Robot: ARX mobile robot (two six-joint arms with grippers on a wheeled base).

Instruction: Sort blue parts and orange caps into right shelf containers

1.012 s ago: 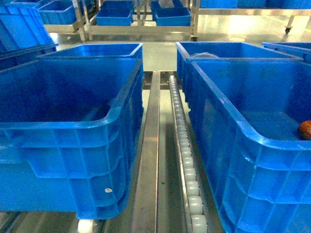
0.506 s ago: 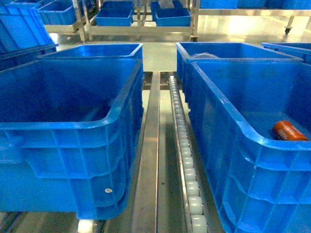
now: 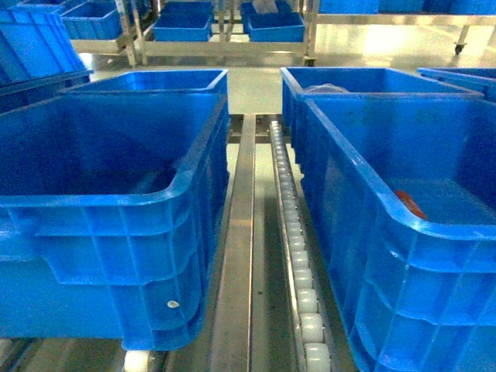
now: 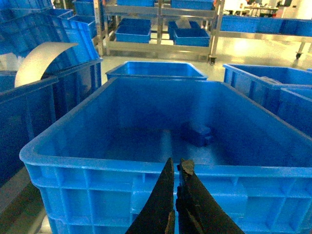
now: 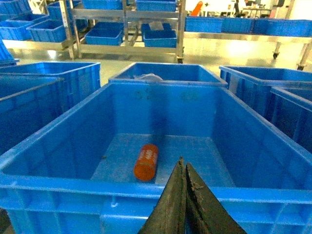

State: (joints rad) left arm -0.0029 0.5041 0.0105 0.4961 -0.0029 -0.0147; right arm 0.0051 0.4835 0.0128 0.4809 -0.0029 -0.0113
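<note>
Currently both tools are empty with jaws pressed together: the left tool [image 4: 176,195] hangs at the near rim of the left crate [image 4: 122,168], the right tool [image 5: 184,200] at the near rim of the right crate [image 5: 58,183]. One orange bottle [image 5: 146,162] lies on its side on that crate's floor, toward its near-left corner, ahead of and to the left of the right tool and well below it. A dark blue part [image 4: 197,134] rests on the left crate's floor, beyond the left tool. To fetch the next piece cleanly, I judge each arm should rise clear of the rim before swinging away, so nothing catches the crate wall
</note>
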